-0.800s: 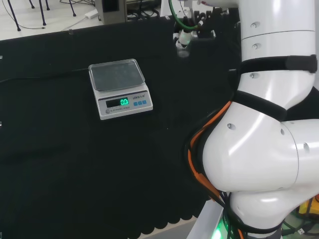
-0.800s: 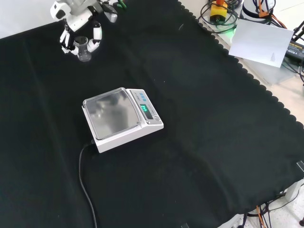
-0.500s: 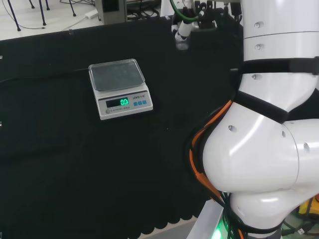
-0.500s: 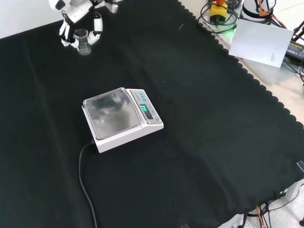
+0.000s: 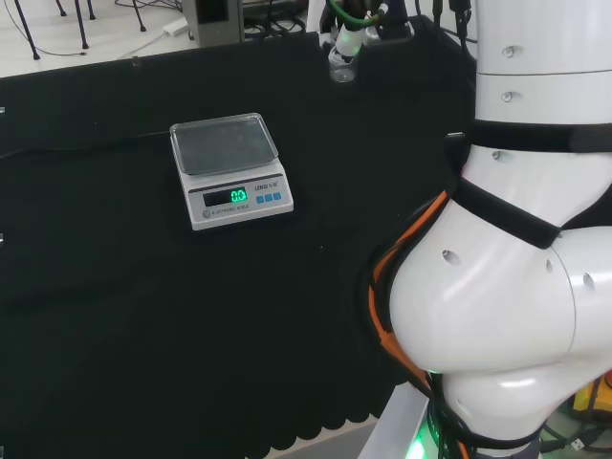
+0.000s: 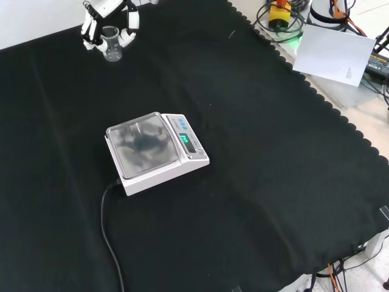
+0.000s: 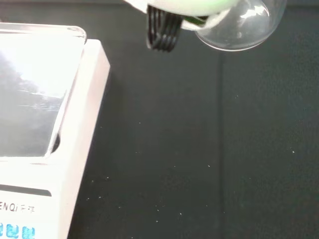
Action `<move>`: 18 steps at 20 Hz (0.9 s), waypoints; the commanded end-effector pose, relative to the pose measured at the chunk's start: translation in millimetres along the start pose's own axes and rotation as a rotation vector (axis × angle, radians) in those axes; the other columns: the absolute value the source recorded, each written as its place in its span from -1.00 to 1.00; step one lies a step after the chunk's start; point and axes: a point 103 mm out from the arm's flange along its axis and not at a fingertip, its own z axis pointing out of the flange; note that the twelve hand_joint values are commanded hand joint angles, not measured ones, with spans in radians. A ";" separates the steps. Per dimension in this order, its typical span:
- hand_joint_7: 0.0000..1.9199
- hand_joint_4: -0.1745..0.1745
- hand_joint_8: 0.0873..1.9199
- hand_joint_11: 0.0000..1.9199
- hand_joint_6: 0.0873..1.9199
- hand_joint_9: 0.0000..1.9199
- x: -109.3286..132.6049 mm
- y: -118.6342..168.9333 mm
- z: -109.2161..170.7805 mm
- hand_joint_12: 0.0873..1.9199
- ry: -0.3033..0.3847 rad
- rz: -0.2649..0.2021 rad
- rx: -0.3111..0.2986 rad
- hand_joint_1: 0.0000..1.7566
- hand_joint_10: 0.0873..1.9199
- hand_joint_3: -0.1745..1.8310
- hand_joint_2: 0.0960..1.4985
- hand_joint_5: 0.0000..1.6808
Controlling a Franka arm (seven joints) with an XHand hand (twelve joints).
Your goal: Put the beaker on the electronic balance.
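Front view, beaker (image 6: 111, 46) within curled hand (image 6: 103, 21), balance (image 6: 155, 151) well apart

Beaker (image 6: 112, 47) within the hand (image 6: 103, 24), upper left of the balance (image 6: 156, 152) in the front view.

Front view: hand (image 6: 108, 21) enters at the top left edge, raised above the counter (image 6: 255, 158), fingers (image 6: 89, 30) curled downward on either side of a small clear beaker (image 6: 111, 44) and closed round it. Head view: hand (image 5: 350, 33) sits at the top edge, left of the arm's upper link. White arm links (image 5: 516, 258) stacked at right, upper link upright, orange cabling along the lower joint. Wrist view: blurred white part of hand (image 7: 192, 7) with black ribbed cable.
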 end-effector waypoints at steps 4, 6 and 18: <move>-0.46 -1.00 0.17 -0.20 0.13 -0.22 41.5 -24.7 -30.1 0.21 -0.082 -0.085 -0.045 0.71 0.19 0.16 0.02 -0.20; -0.46 -1.00 0.17 -0.20 0.13 -0.21 54.8 -25.3 -32.6 0.21 -0.085 -0.107 -0.039 0.71 0.19 0.16 0.02 -0.20; -0.45 -1.00 0.16 -0.20 0.13 -0.20 121.2 5.4 -3.0 0.20 -0.053 -0.251 0.015 0.71 0.19 0.16 0.01 -0.18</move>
